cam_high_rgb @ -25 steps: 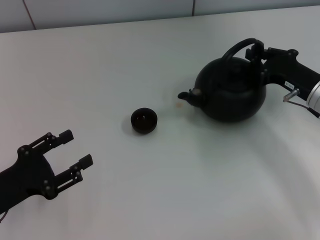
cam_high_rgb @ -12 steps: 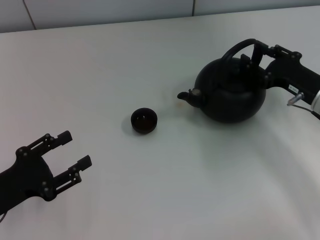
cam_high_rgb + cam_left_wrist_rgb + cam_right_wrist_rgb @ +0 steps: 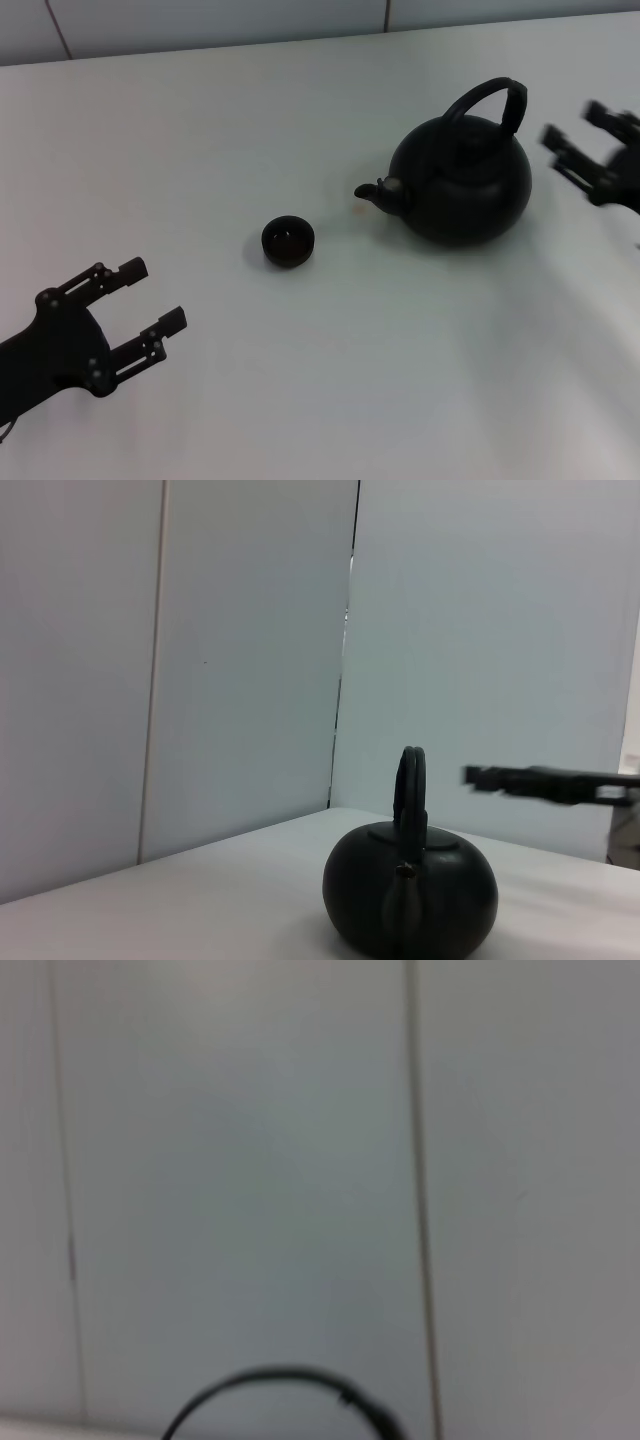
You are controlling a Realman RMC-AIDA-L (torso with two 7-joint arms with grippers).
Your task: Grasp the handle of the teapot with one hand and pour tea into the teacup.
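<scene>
The right end effector [image 3: 590, 150], seemingly spread, is hovering beside the round matte-black teapot's [image 3: 462, 180] glossy arched handle [image 3: 490, 100], gripping nothing.

A plain white table [image 3: 320, 400] fills nearly the whole head view, smooth and matte, evenly lit with only faint soft shadows. Along the 12 o'clock edge the tabletop meets a pale grey-white wall [image 3: 200, 20] made of flat panels, with thin dark seams running upward at about 11 o'clock and 1 o'clock. From the left wrist view, the same wall panels [image 3: 250, 660] rise tall behind the table, split by vertical seams, one dark, one pale. Light is diffuse and cool throughout.
</scene>
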